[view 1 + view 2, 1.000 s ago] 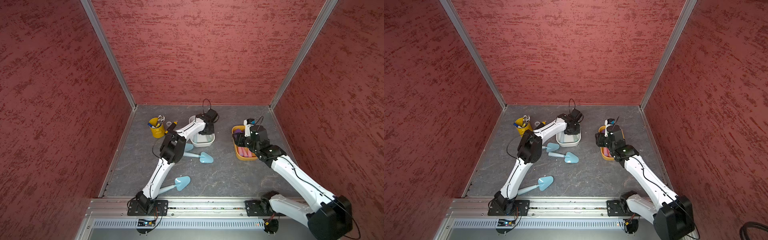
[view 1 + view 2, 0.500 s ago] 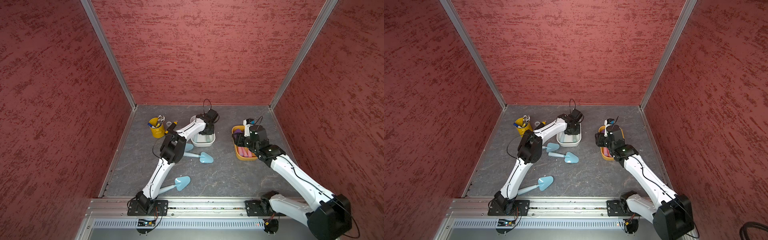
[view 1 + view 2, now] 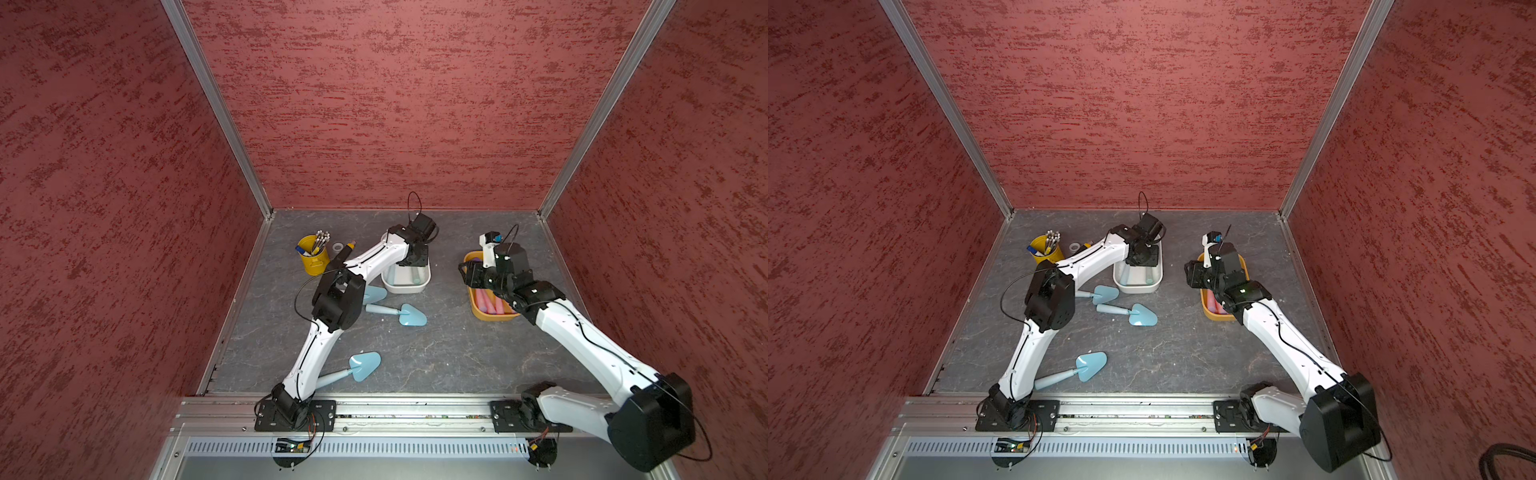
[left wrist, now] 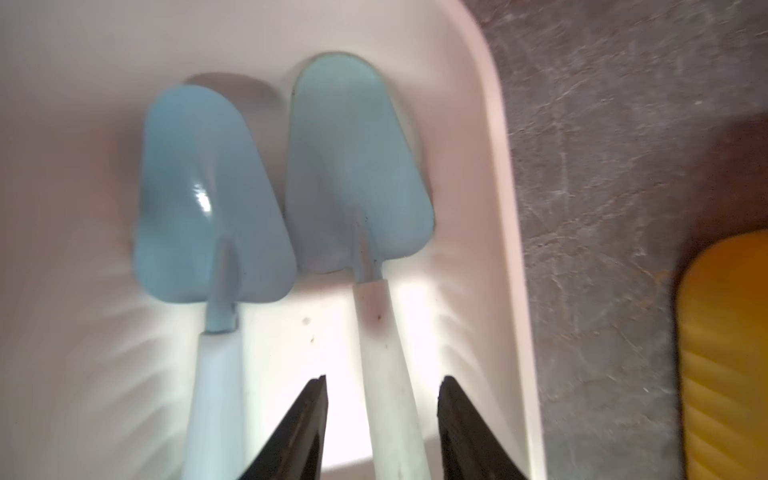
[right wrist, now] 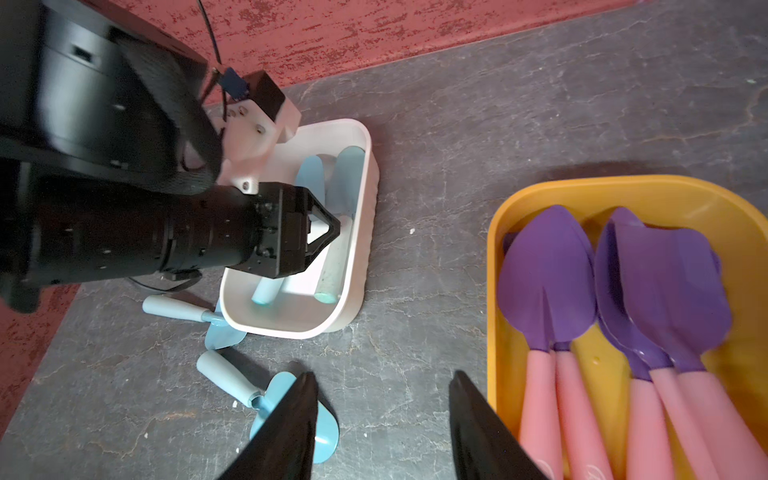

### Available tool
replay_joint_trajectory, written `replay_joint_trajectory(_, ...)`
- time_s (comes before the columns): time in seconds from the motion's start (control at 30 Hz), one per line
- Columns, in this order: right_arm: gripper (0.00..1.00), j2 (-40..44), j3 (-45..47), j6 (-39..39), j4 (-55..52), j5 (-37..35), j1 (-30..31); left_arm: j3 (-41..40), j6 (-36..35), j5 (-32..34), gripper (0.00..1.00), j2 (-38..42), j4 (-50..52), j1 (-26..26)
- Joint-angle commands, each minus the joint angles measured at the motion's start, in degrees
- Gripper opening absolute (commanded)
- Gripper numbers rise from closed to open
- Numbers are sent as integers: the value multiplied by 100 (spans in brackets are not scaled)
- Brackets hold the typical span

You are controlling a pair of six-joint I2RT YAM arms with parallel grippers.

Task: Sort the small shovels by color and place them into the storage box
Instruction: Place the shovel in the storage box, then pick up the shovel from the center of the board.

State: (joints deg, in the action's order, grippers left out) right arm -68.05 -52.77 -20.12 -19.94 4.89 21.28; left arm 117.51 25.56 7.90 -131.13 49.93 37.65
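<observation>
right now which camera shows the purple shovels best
Right wrist view: the purple shovels lie close and unblocked in the yellow tray. In both top views the right arm hides most of them. The left wrist view shows only a tray corner.

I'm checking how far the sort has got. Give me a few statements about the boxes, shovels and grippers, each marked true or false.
1. The white box holds two light blue shovels. True.
2. The yellow box holds light blue shovels. False: it holds purple-bladed shovels with pink handles.
3. Three loose shovels, all light blue, lie on the table outside the boxes. True.
4. The left gripper is clamped on a handle. False: its jaws stand apart on either side of a handle in the white box, with gaps showing.
5. The right gripper holds a shovel. False: its jaws are open and empty.
</observation>
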Motion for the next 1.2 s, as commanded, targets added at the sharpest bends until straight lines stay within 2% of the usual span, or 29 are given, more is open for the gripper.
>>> replay_joint_trajectory(0.0,53,-128,-290,181,-9,260,6,-413,-412,20,49,806,-247,-12)
replay_joint_trajectory(0.17,53,-455,-563,288,-18,424,181,-1505,-961,-267,54,1877,-461,-121)
replay_joint_trajectory(0.47,52,-1148,-1179,707,-209,428,847,-3609,-2427,-1603,65,3608,-639,-631)
replay_joint_trajectory(0.67,51,-1399,-1367,800,-145,399,1140,-4433,-3558,-2820,66,4368,-327,-1272)
replay_joint_trajectory(0.73,50,-1396,-1337,776,-44,408,1165,-4614,-4176,-3035,65,4567,-174,-1436)
replay_joint_trajectory(0.83,50,-1344,-1256,738,127,400,1175,-4792,-5023,-2985,65,4729,59,-1655)
replay_joint_trajectory(1.0,50,-1298,-1127,737,278,392,1177,-4892,-6597,-3104,65,4641,519,-1988)
replay_joint_trajectory(1.17,50,-1225,-994,773,320,364,1172,-4943,-8835,-3455,65,4451,835,-2354)
